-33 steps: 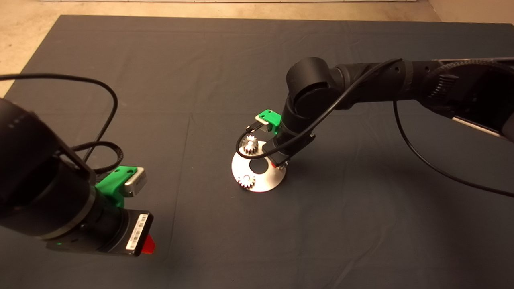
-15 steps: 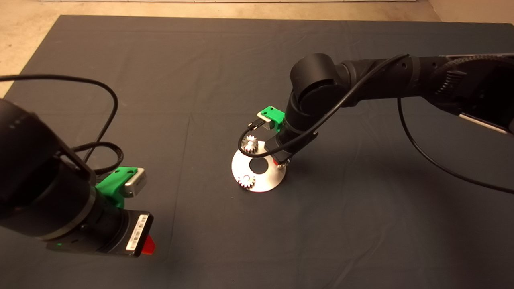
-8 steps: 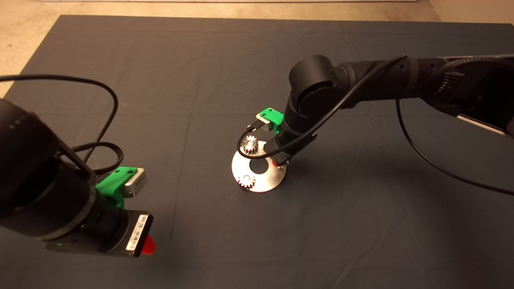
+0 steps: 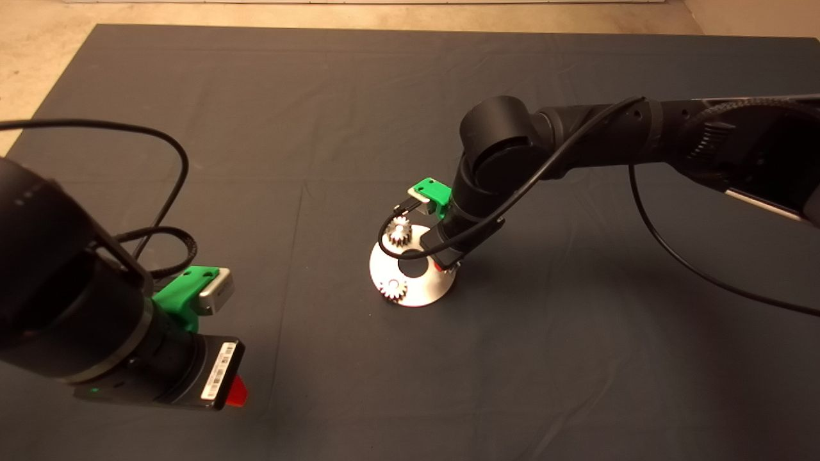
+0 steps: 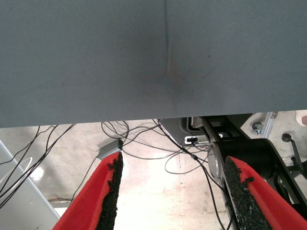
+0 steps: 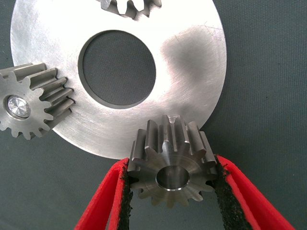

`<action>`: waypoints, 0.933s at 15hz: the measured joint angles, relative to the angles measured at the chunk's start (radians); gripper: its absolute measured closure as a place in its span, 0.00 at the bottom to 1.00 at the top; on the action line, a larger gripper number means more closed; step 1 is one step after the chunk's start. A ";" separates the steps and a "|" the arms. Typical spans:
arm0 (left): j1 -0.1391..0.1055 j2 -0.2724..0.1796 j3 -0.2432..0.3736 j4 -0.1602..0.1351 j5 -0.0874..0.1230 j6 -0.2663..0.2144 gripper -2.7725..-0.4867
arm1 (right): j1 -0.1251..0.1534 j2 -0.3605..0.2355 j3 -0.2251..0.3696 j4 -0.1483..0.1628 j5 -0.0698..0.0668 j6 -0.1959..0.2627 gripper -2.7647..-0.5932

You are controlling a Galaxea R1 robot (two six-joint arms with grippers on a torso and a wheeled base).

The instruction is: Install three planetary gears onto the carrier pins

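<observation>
Two planetary gears to leave untouched on the carrier plate: one seated gear with its carrier pin bright in the centre, and a second seated gear only partly in view.

For the third gear, clamped flank to flank between the pads of the right gripper over the near rim of the plate:
- Keep the bore upright and look for the last pin, hidden under the gear.
- Centre the bore over that pin before going down.
- Lower slowly and straight; probably a small twist helps if the bore catches.
- Release only when the gear sits flat on the plate.

No need for the left gripper: parked at the lower left of the mat, fingers apart, holding nothing.
</observation>
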 joint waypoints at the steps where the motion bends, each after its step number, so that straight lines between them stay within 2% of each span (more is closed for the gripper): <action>1: 0.000 0.000 0.003 0.000 0.000 0.000 0.58 | 0.000 0.000 0.000 0.000 0.000 0.000 0.78; 14: 0.000 0.000 0.006 0.000 0.000 0.000 0.58 | 0.000 -0.003 0.000 0.000 0.003 0.000 0.78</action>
